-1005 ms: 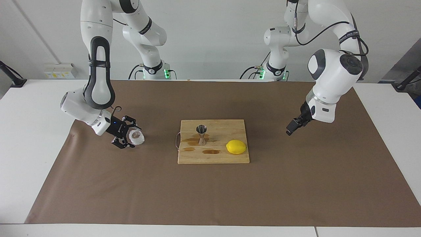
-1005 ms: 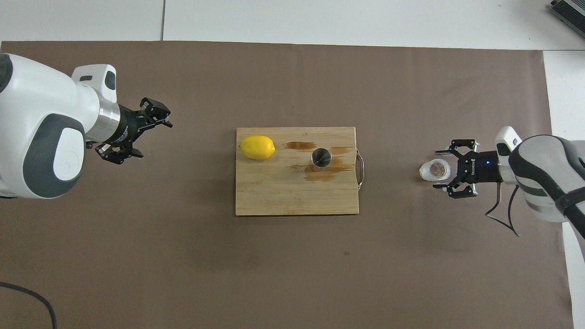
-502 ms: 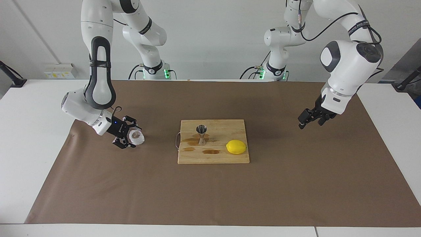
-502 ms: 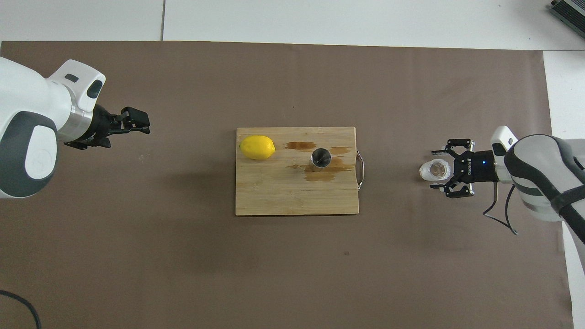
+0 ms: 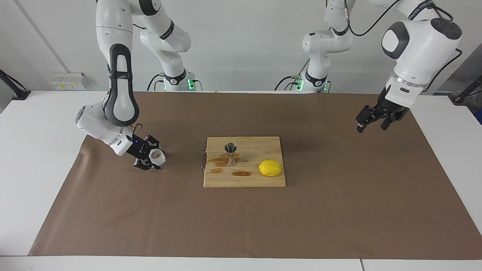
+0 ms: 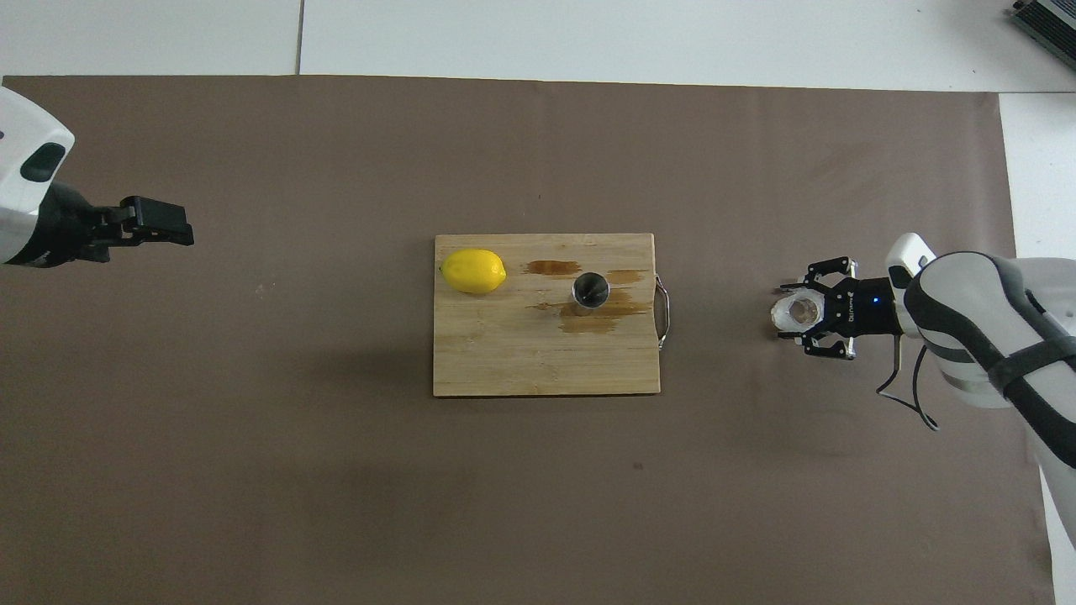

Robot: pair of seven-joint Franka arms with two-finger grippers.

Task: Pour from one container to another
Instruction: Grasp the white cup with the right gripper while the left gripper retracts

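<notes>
A white table carries brown paper bearing a cutting board and frosted cup.

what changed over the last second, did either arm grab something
The right gripper has drawn its jaws in around the small squat frosted clear cup, which sits on the brown paper between them; a firm hold is not certain yet. The left gripper, jaws open and empty, has lifted and pulled back toward its own end of the table. The steel hourglass jigger, yellow lemon and wooden cutting board stayed put.
</notes>
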